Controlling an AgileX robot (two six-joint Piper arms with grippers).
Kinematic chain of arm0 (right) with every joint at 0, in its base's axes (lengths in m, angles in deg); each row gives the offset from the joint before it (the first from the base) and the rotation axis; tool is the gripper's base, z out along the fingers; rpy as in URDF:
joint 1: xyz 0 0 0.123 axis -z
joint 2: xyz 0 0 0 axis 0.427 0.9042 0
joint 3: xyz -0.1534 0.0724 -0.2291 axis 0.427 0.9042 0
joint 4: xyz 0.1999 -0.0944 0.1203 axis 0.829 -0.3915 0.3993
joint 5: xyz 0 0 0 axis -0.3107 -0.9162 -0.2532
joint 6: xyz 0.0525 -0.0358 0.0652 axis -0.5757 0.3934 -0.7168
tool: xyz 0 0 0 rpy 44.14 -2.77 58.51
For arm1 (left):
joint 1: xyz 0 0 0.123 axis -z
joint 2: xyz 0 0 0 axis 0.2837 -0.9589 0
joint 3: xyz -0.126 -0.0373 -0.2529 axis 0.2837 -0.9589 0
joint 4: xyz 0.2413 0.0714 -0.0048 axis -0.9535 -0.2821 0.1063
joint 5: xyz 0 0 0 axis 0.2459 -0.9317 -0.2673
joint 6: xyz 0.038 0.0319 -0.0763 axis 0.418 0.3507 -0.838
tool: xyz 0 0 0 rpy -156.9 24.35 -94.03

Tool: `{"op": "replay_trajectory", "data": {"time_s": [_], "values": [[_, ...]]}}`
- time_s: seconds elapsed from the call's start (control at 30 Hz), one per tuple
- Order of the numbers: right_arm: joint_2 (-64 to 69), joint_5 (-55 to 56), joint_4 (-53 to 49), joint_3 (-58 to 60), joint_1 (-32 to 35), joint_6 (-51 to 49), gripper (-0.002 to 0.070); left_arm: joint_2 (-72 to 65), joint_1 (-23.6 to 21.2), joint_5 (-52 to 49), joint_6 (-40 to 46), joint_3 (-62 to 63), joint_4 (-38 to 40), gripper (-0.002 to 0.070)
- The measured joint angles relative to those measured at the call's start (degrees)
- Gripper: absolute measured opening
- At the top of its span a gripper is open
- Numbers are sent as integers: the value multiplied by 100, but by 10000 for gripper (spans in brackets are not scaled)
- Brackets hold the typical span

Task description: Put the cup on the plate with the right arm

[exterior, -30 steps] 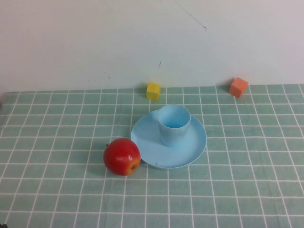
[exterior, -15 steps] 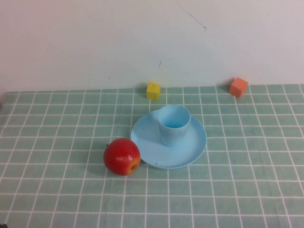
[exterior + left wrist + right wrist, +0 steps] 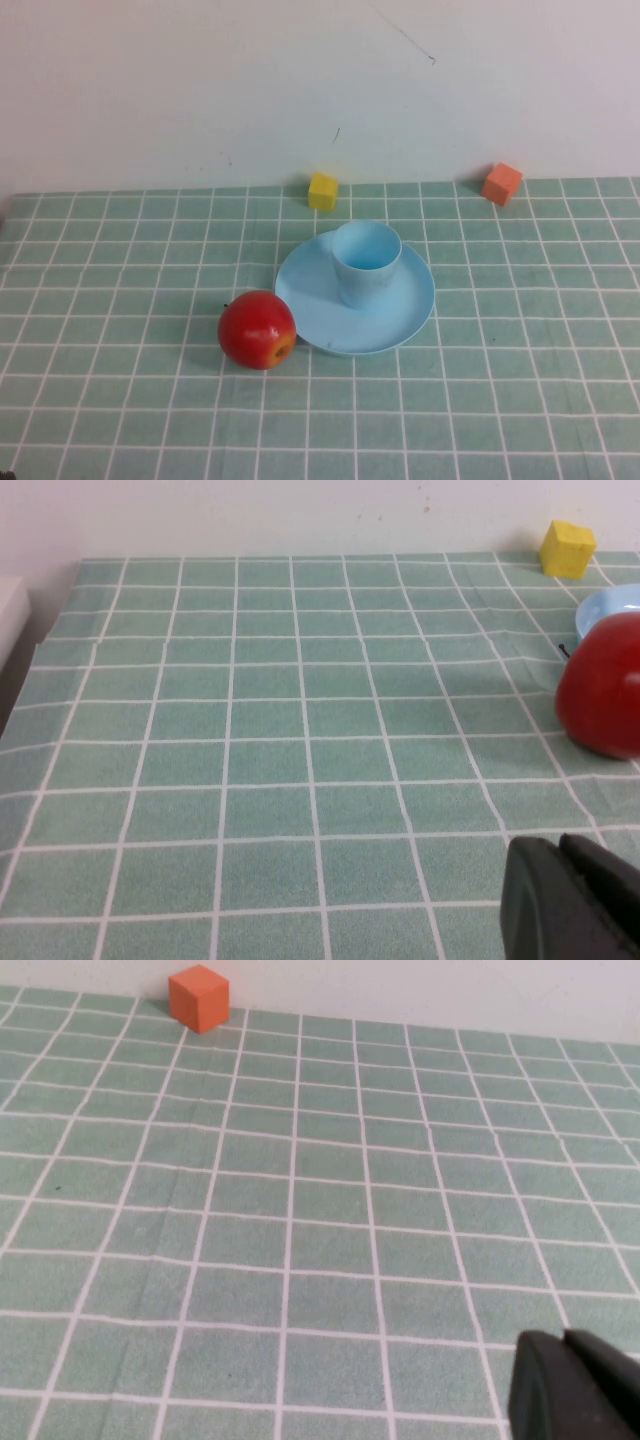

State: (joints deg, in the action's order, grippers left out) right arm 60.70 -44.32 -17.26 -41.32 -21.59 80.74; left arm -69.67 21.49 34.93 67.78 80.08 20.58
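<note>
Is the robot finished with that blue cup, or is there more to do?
It looks finished: the cup stands upright on the plate, beside the apple. Nothing is in hand. The left gripper and right gripper are held well above the tablecloth, away from the cup. Nothing appears left.

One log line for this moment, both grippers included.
cup upright on plate | left gripper shut, parked | right gripper shut, parked

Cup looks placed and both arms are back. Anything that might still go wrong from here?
1. The cup stands upright on the plate, near its middle; a knock might still tip it over.
2. The apple sits right at the plate's near-left edge, so a roll might nudge the plate.
3. Left claw and right claw look shut and well above the cloth; dipping low might snag it.
</note>
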Motion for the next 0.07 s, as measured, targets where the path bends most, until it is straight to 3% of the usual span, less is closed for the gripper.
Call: {"op": "replay_trajectory", "data": {"time_s": [0.07], "values": [[0,0,0,0,0,0,-3,0,0,0,0,0,0,-3]]}}
